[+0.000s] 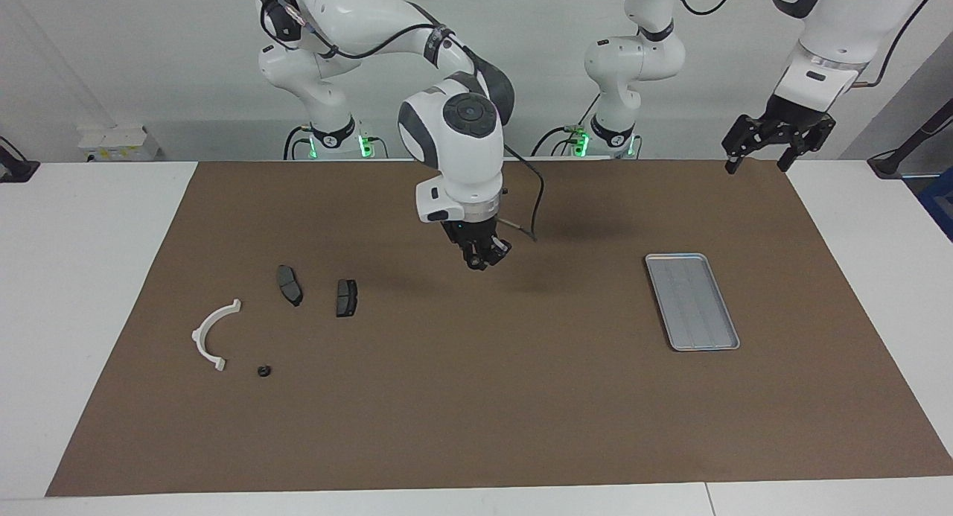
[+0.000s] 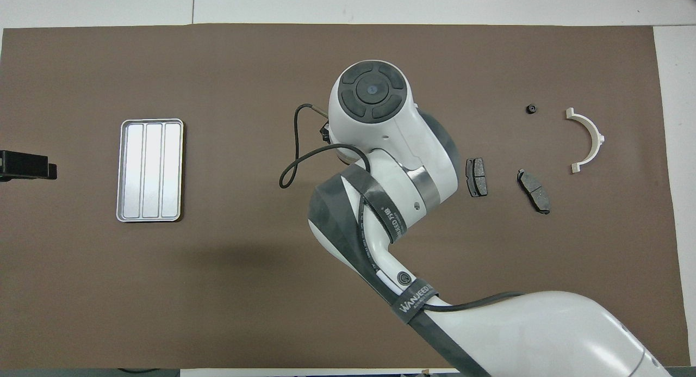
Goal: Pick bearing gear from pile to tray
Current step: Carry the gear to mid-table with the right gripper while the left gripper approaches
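A brown mat covers the white table (image 1: 89,278). The right hand (image 1: 484,259) hangs over the mat's middle, fingers nearly together; whatever they pinch is hidden. The left hand (image 1: 770,145) waits, fingers apart. The ridged metal tray (image 1: 692,301) lies bare; the pile's small black round piece (image 1: 263,370) sits beside the white half-ring bracket (image 1: 212,336).

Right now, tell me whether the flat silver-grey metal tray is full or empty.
Empty: the flat silver-grey metal tray shows only its bare ridged floor in both views.
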Tool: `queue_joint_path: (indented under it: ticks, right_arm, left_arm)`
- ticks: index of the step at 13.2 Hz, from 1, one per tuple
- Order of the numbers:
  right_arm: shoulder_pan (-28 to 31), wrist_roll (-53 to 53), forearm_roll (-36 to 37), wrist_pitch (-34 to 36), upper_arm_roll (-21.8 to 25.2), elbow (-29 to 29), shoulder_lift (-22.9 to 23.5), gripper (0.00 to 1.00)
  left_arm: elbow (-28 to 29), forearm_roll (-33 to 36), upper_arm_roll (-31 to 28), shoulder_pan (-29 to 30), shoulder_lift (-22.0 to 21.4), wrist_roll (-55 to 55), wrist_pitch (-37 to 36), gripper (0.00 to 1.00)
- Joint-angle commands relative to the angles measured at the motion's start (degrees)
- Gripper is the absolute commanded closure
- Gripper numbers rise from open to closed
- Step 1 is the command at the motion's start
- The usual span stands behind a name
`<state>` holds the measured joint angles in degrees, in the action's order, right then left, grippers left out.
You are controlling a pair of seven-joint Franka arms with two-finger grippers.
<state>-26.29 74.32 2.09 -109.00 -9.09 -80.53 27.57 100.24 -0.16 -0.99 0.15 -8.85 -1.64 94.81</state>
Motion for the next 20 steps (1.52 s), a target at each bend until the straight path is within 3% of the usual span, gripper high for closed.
queue_joint_path:
  ticks: [1,5,10,13,18,19,20]
  right_arm:
    - [-2.71,4.85,1.50,-4.02,0.12,-0.68,3.97,1.00]
    - [-4.48,8.74,3.18,-10.17,0.04,-0.68,9.52,1.00]
    - [-4.48,8.74,4.06,-14.66,0.04,-2.70,9.61,1.00]
    - [-3.78,7.87,4.32,-21.24,0.04,-7.69,9.35,1.00]
    - [-3.33,6.81,4.24,-20.39,0.04,-7.71,9.26,1.00]
    - [-3.25,6.81,4.15,-19.86,0.04,-7.62,9.17,0.64]
    - [-3.33,6.89,4.15,-18.20,0.12,-7.10,8.91,0.01]
  left_arm:
    - [10.12,0.08,1.51,-0.41,-6.51,0.58,2.57,0.00]
    - [10.05,0.08,2.92,-0.93,-6.35,4.87,2.65,0.00]
    - [11.46,0.08,3.45,-2.96,-6.79,7.61,3.36,0.00]
    - [12.34,0.08,3.36,-3.57,-6.97,7.52,3.45,0.00]
    - [13.49,0.08,3.36,-2.61,-7.23,7.52,6.87,0.00]
    - [13.49,0.08,3.36,-2.61,-7.23,7.52,6.79,0.00]
    - [13.49,0.08,3.36,-2.61,-7.23,7.52,6.79,0.00]
